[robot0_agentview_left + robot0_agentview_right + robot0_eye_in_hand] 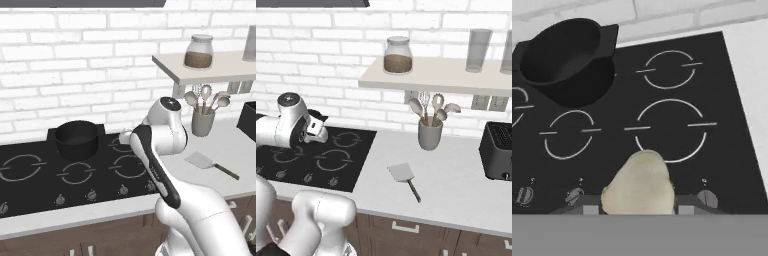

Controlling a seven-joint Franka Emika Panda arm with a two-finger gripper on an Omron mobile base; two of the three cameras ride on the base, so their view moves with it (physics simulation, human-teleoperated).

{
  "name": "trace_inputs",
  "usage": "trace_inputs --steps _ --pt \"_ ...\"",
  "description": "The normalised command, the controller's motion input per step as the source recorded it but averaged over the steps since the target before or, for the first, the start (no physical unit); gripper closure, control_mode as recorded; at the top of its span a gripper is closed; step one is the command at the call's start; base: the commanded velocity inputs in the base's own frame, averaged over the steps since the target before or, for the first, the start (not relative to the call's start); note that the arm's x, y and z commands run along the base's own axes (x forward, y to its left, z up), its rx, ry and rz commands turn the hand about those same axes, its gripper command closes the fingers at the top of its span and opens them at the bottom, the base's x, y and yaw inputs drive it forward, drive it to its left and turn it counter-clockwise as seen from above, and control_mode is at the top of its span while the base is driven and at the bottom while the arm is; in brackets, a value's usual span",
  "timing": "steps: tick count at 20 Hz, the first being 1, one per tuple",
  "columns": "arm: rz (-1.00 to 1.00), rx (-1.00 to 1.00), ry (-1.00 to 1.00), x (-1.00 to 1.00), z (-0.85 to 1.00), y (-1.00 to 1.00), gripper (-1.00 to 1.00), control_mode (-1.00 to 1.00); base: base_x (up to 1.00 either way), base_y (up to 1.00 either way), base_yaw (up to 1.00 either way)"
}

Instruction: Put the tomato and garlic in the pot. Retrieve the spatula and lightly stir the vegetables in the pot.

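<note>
My gripper [639, 202] is shut on the garlic [639, 186], a pale cream bulb held between the two fingertips above the front of the cooktop. The black pot [562, 57] stands on the back burner, up and to the left of the bulb in the hand view, and I see nothing inside it from here. In the left base view the pot [76, 139] sits left of my arm, and the hand [316, 131] hovers over the hob in the right base view. The spatula [202, 161] [401, 172] lies flat on the counter right of the hob. The tomato is out of view.
A grey crock of spoons and a whisk [202, 122] [429, 134] stands at the back of the counter. A black toaster [498, 150] sits at the far right. A shelf [421, 80] above carries a jar [397, 55] and glasses. Knobs line the cooktop's front edge [91, 195].
</note>
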Motion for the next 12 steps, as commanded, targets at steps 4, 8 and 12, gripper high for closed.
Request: trace_inputs --steps 4,8,12 --pt "0.0 0.0 0.0 0.66 0.4 0.91 1.0 -1.0 0.0 0.0 0.0" --pt "0.0 0.0 0.0 0.69 0.19 0.76 1.0 -1.0 0.0 0.0 0.0" --pt "0.0 -0.02 0.0 0.75 0.0 0.63 1.0 -1.0 0.0 0.0 0.0"
